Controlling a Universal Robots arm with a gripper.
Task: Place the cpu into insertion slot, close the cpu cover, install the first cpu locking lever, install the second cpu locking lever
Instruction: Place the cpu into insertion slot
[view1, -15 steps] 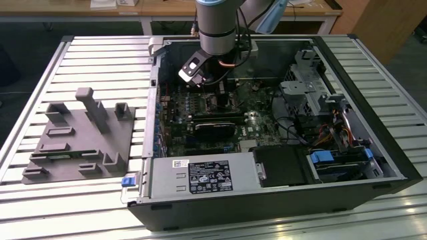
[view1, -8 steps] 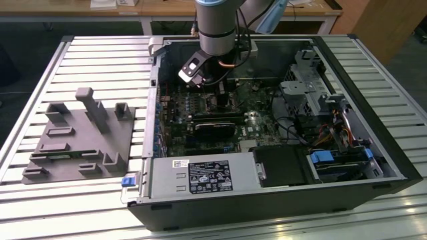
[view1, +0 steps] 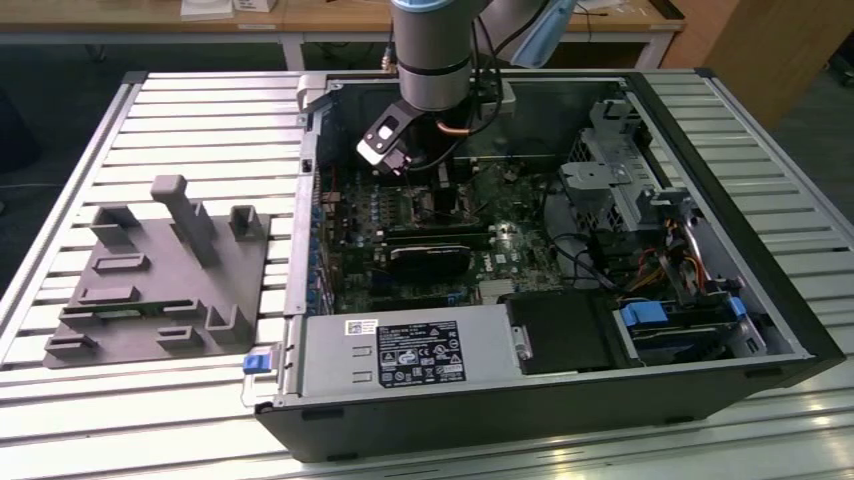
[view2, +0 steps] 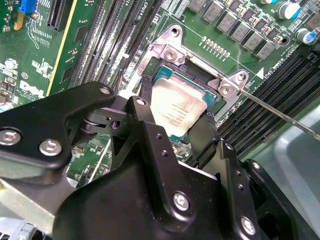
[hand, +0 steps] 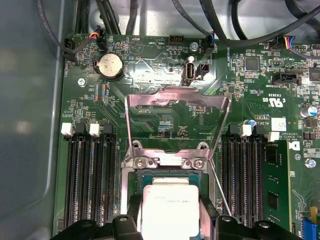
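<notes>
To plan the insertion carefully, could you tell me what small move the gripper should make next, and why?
Probably ease the cpu straight down into the socket. The gripper holds the chip just over the open socket, the cpu cover stands raised clear of it, and the chip does not look seated yet.

1. A slatted metal table (view1: 187, 120) bears an open black computer case (view1: 534, 415), which lies on its side.
2. A grey moulded fixture (view1: 160, 280) rests on the table at the exterior view's left, apart from the case.
3. Inside the case, a labelled power supply (view1: 400, 355) lies along the near wall, with a blue drive bracket (view1: 661, 315) beside it.
4. The green motherboard (hand: 165, 65) carries a coin battery (hand: 110, 66) and black memory slots (hand: 90, 180) with white latches (hand: 66, 129).
5. Black cables (hand: 105, 12) cross the board's edge.
</notes>
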